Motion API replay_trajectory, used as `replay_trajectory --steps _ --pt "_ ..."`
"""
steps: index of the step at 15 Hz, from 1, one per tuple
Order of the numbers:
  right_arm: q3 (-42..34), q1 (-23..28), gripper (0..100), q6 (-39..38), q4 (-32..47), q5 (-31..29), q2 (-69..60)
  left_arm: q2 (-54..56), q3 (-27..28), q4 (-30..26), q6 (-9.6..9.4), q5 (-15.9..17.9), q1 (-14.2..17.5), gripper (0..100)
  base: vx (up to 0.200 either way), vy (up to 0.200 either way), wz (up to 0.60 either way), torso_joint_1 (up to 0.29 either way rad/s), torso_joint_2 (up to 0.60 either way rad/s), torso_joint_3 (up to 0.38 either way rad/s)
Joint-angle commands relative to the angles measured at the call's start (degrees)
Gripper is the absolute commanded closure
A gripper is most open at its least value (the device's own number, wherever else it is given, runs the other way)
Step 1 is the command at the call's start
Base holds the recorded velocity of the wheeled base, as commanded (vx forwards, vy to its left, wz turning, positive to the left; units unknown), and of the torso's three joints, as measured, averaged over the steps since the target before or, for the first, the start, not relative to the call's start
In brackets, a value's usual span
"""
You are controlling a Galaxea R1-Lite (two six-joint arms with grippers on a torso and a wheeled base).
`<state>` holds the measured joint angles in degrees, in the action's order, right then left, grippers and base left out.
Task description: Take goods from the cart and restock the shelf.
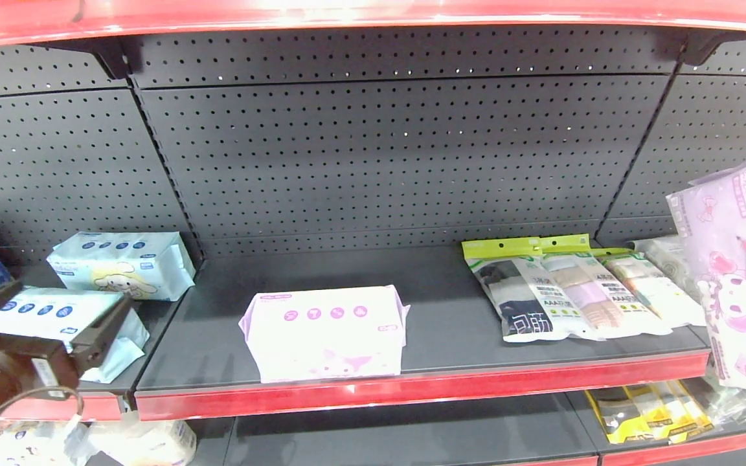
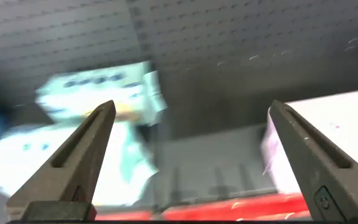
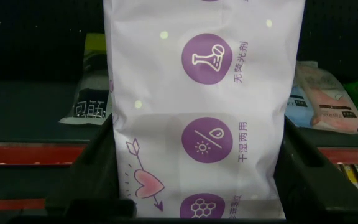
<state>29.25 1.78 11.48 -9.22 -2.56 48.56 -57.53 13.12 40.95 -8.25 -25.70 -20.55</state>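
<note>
As the right gripper (image 3: pixel 197 186) is clamped on both flanks of a lilac pack (image 3: pixel 207 106), I judge the placing step to be in hand: the goods are up at shelf height but not yet set down. On the head camera that pack hangs at the right end of the shelf (image 1: pixel 412 385), out in front of its front edge and near the green-topped bags (image 1: pixel 541 291) lying there.

A matching pack (image 1: pixel 324 330) lies flat against the front edge, left of the middle, and between it and the bags runs a bare strip of shelf. That strip is where I would aim: swing the arm inward past the bags, lower until the pack rests beside its twin, then let the fingers part. The pack looks soft, so I expect it to sag or topple if released high.

The left gripper (image 2: pixel 191 162) hangs with its fingers wide apart and nothing between them, off the front edge of the left bay, where two pale blue packs (image 1: pixel 120 262) lie.

Behind everything stands a dark pegboard back wall (image 1: pixel 379 162). A red-lipped lower shelf (image 1: pixel 412 433) carries yellow packets (image 1: pixel 651 408).
</note>
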Motion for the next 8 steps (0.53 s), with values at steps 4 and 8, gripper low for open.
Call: replay_trajectory --steps 4,8 --pt "-0.2 0.0 100 0.1 0.1 -0.3 -0.8 9.7 1.5 -7.0 -0.98 -13.2 5.5 0 0.0 0.0 0.0 0.0 0.0 0.0" --pt "-0.8 0.0 100 0.6 0.1 -0.3 -1.2 14.8 -4.9 -7.1 -0.89 -13.9 21.3 0 0.0 0.0 0.0 0.0 0.0 0.0"
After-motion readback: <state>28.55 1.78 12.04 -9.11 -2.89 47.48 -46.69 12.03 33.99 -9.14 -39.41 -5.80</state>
